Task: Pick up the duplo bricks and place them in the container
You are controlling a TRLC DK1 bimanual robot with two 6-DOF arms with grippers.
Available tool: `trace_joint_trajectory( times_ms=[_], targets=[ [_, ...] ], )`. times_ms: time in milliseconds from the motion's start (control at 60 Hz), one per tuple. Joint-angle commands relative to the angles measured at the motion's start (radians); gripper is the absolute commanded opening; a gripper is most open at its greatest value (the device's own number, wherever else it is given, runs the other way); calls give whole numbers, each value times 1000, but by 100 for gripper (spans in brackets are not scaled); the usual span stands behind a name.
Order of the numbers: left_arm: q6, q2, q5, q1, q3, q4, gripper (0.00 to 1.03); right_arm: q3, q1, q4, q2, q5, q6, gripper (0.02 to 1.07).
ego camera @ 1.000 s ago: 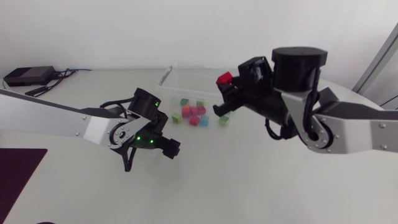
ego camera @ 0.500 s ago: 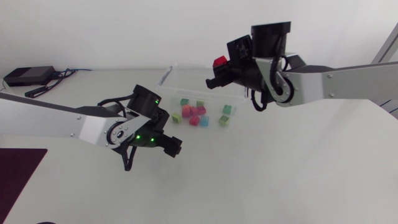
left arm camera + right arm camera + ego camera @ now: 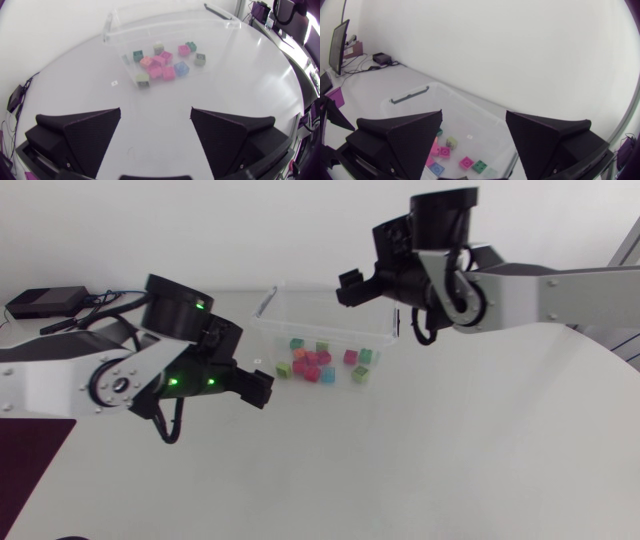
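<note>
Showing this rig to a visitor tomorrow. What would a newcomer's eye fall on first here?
The bright duplo bricks lying in the clear container at the far middle of the table stand out most. The right gripper hangs open and empty above the container, and the left gripper, also open, hovers by its near left corner.

Our clear, colourless plastic container (image 3: 165,20) holds duplo bricks (image 3: 160,60) in mixed colours: a magenta-pink brick (image 3: 183,50), a salmon-orange brick (image 3: 146,62), a light blue brick (image 3: 181,69), a teal brick (image 3: 138,56) and a pale green brick (image 3: 143,80). The smooth worktop (image 3: 225,85) is plain white. The wedge-shaped fingers (image 3: 80,135) of our left gripper (image 3: 156,112) are matte black; our left arm (image 3: 60,380) is silver-grey, dotted with green lights (image 3: 172,383).
</note>
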Motion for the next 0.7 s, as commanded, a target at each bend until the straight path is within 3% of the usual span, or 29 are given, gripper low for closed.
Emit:
trace_joint_trajectory(
  times_ms=[0, 267, 350, 517, 683],
  targets=[
    [30, -98, 5, 21, -45, -7, 98, -65, -12, -6, -118, 46, -4, 98],
    [79, -339, 4, 128, -108, -29, 98, -301, -42, 44, -386, 235, -55, 101],
    [110, -449, 4, 211, -145, -27, 98, -437, -74, 97, -515, 274, -80, 102],
    [147, -589, 4, 329, -197, -17, 98, -605, -153, 103, -719, 277, -110, 102],
    [179, -751, 4, 369, -289, 0, 98, -720, -202, 50, -955, 267, -164, 102]
  ],
)
